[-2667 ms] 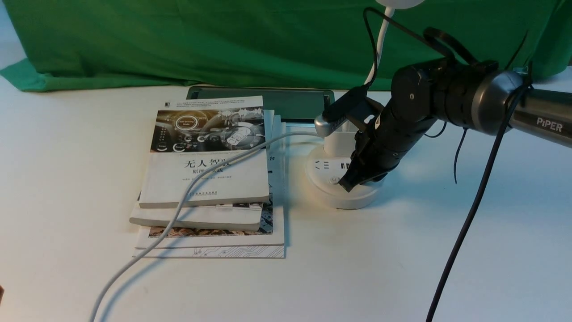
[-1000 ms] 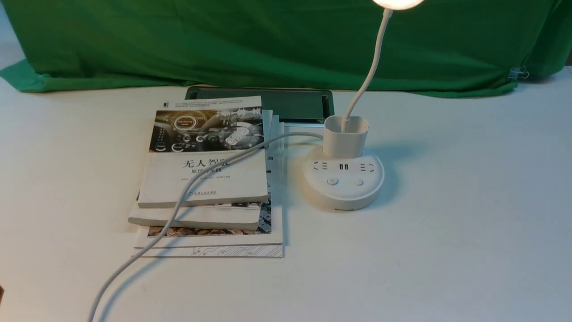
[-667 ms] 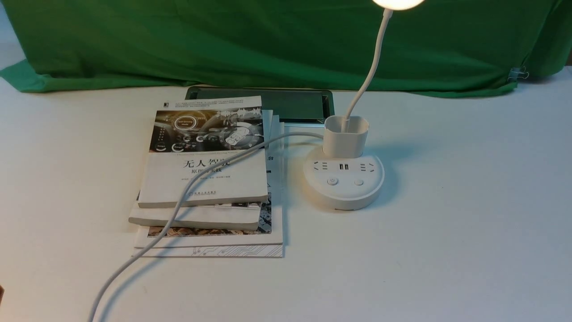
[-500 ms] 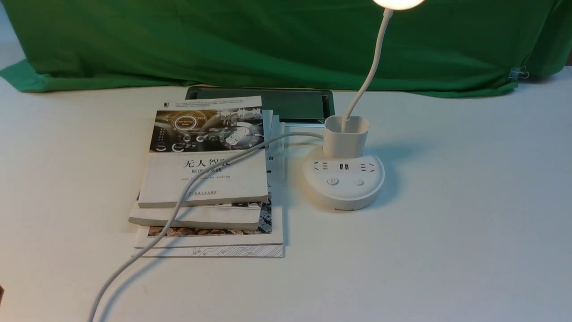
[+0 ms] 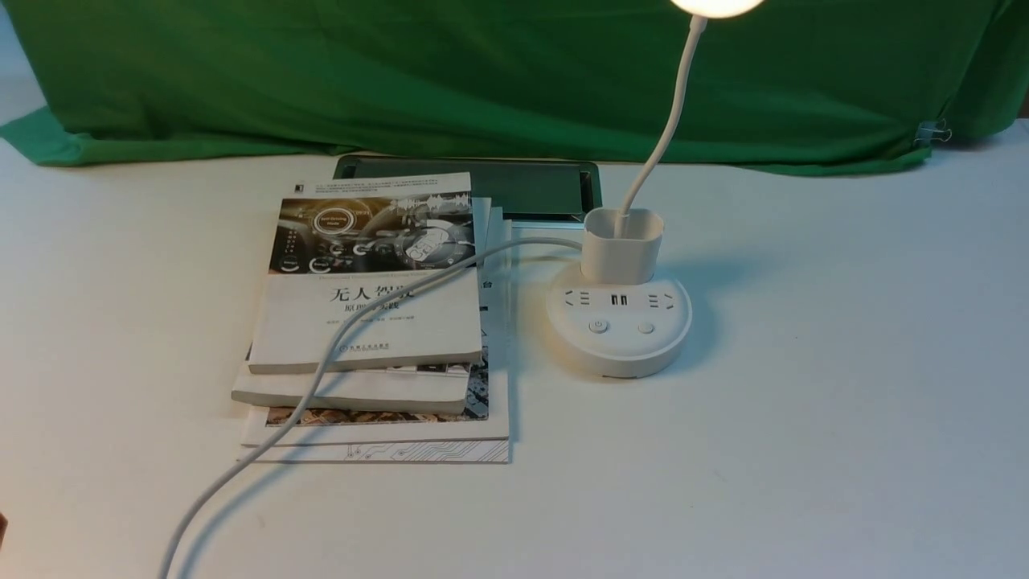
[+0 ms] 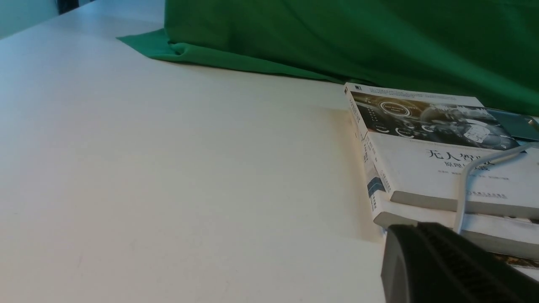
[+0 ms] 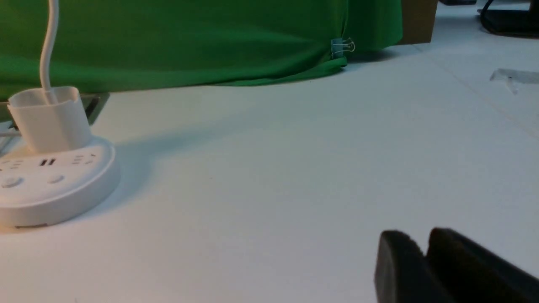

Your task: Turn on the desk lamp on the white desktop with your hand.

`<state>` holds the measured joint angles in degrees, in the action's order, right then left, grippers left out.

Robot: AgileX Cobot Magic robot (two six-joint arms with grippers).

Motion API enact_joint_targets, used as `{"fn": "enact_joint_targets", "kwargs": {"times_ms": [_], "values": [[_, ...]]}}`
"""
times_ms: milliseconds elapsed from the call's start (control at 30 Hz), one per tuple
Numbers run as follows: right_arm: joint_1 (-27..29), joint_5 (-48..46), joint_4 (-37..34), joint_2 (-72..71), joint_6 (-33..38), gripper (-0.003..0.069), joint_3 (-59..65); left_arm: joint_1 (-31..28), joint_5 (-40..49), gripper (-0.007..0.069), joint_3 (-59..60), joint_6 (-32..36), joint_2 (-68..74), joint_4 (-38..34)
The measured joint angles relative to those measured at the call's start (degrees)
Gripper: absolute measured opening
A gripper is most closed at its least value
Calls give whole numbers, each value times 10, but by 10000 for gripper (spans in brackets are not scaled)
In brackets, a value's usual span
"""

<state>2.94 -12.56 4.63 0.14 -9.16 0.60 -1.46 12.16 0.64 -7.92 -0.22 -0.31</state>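
Jaws on the left gripper (image 6: 421, 252) cannot be judged: the left wrist view shows only one dark ribbed piece with a grey edge, close to the stack of books (image 6: 442, 168). On the right hand (image 7: 423, 252), the right wrist view shows two dark rounded parts side by side and nothing held. So little of it is in view that its opening cannot be told either. It sits low over the white desktop (image 7: 294, 189), well apart from the desk lamp (image 7: 50, 185).

In the front view the desk lamp (image 5: 619, 334) stands right of centre on the white desktop (image 5: 844, 402). Its round base carries two buttons (image 5: 597, 326) at the front, with sockets and USB ports behind them. An oval cup (image 5: 621, 245) rises from the back of the base. From it the thin gooseneck (image 5: 663, 137) climbs to the head (image 5: 715, 6), which glows at the top edge of the frame.

Just left of the base lies the stack of books (image 5: 370, 322). A white cable (image 5: 321, 378) runs from the lamp across the top cover and down to the lower left corner. A dark flat panel (image 5: 522, 185) lies behind the books, and green cloth (image 5: 482, 72) fills the upper part of the frame.
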Motion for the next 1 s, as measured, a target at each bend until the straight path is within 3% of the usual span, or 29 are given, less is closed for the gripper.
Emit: {"fn": "enact_joint_targets", "kwargs": {"times_ms": [1000], "values": [[0,-2,0,0,-1,218,0,0,0,21,0,0,0,3]]}}
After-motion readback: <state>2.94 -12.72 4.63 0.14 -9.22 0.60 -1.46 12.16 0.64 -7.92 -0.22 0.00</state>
